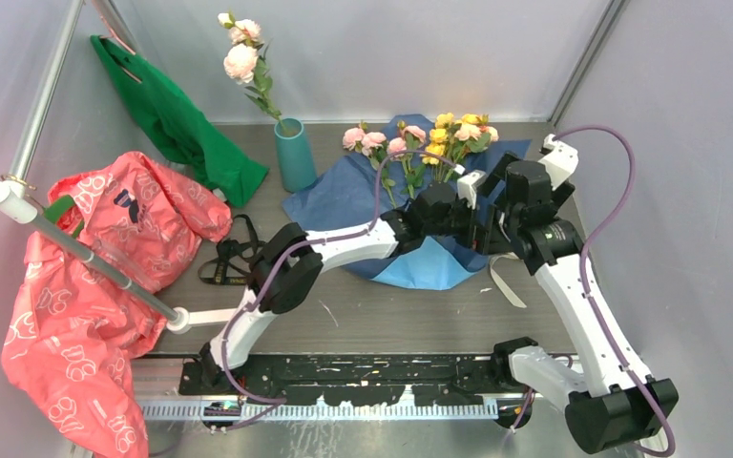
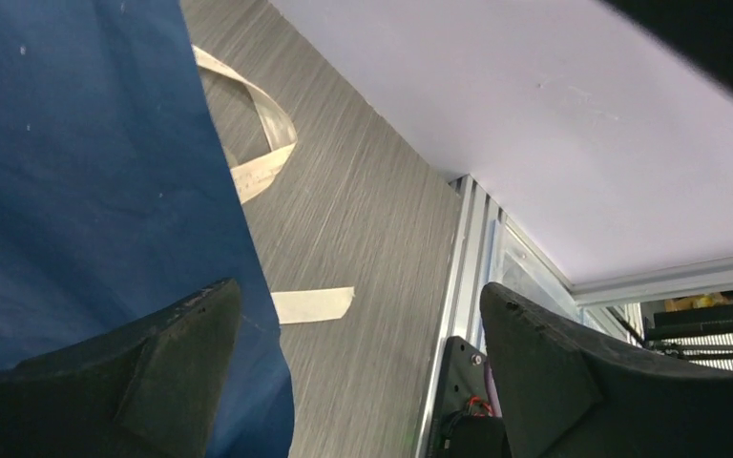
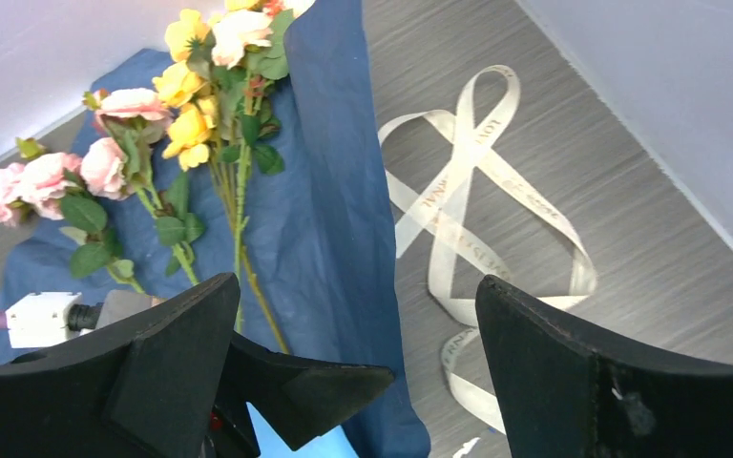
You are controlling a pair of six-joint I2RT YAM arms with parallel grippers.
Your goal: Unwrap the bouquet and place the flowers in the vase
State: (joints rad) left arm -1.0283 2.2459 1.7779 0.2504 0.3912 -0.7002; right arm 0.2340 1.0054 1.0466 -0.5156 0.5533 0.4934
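The bouquet is unwrapped: its blue paper (image 1: 339, 196) lies spread flat with pink and yellow flowers (image 1: 420, 141) on its far part. The teal vase (image 1: 295, 153) stands left of the paper and holds one pink flower (image 1: 241, 59). The cream ribbon (image 3: 482, 181) lies loose on the table, right of the paper. My left gripper (image 2: 358, 315) is open and empty over the paper's (image 2: 76, 191) right edge. My right gripper (image 3: 358, 305) is open and empty above that same edge, with the flowers (image 3: 200, 114) ahead of it. One finger of the left gripper (image 3: 324, 386) shows between its fingers.
A green cloth bag (image 1: 177, 119) leans at the back left. A red-pink printed plastic bag (image 1: 95, 277) lies beneath a white rail (image 1: 86, 253) on the left. A black strap (image 1: 234, 253) lies by the left arm. Both arms (image 1: 344, 248) crowd together over the paper's right side.
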